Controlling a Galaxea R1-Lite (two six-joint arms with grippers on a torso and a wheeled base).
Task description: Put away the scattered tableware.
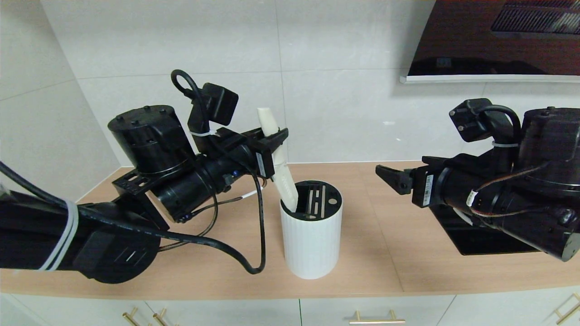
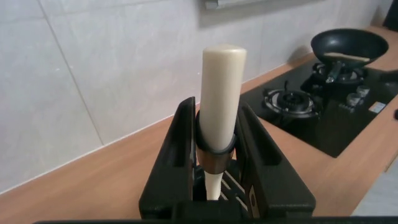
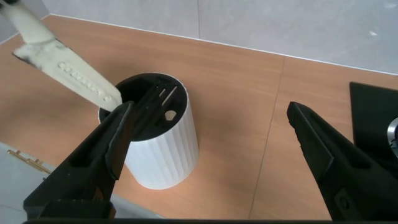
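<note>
We see the cream knife [image 1: 285, 183] tilted, its blade tip inside the top of the white holder [image 1: 311, 240] on the wooden counter [image 1: 385, 253]. The left gripper [image 1: 272, 145] clamps its handle. The right gripper [image 1: 392, 179] hangs released beside the holder.
</note>
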